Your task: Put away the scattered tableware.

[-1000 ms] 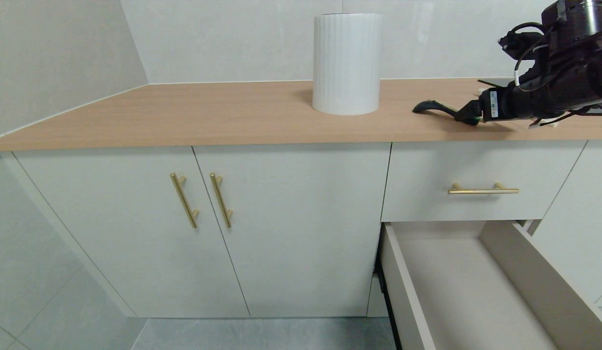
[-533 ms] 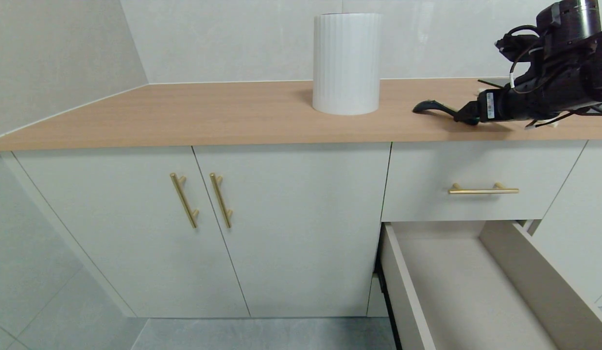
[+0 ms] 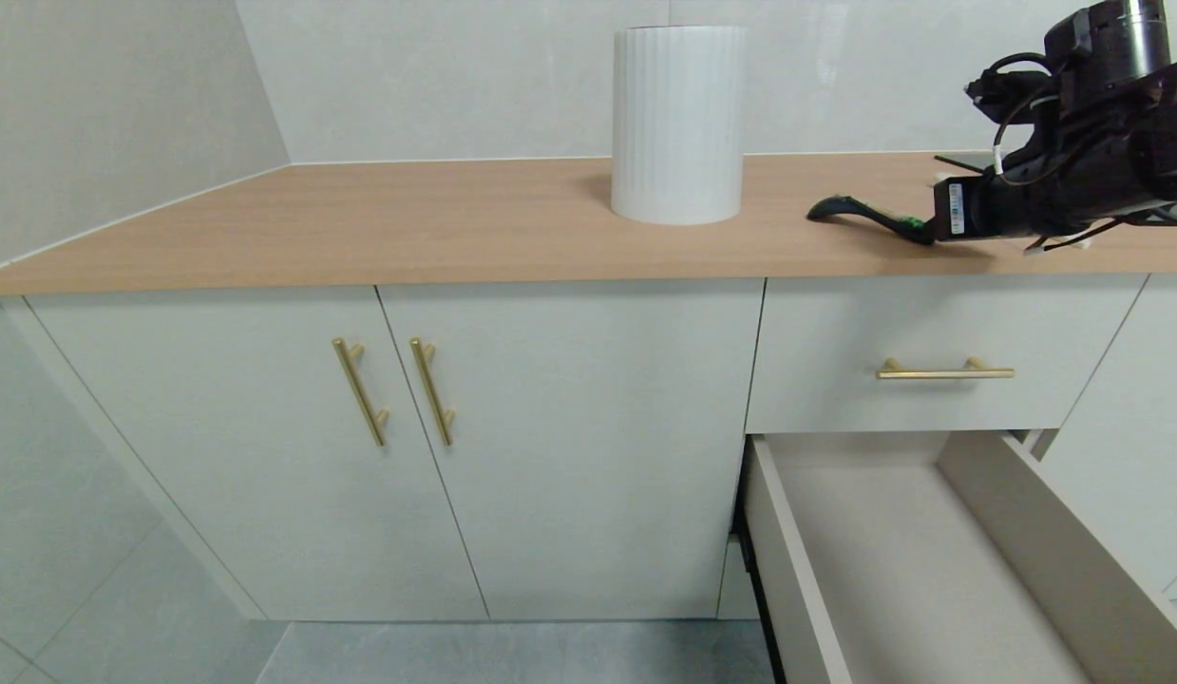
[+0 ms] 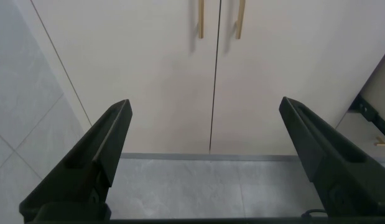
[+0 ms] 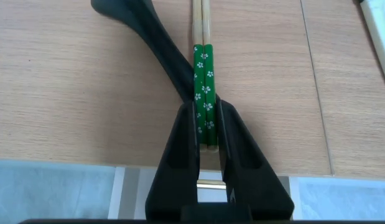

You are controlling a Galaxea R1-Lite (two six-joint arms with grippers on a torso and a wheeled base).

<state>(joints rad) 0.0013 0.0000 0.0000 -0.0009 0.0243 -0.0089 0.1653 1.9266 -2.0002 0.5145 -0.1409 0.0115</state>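
Pinching slim, green floral-printed chopsticks [image 5: 203, 74]

R gripper [image 3: 932, 229] w/ chopsticks [image 5: 203, 74], slightly leftward.

Matt wood-grain countertop [image 3: 455, 218]; wooden chopsticks [image 5: 203, 81], glossy green ends.
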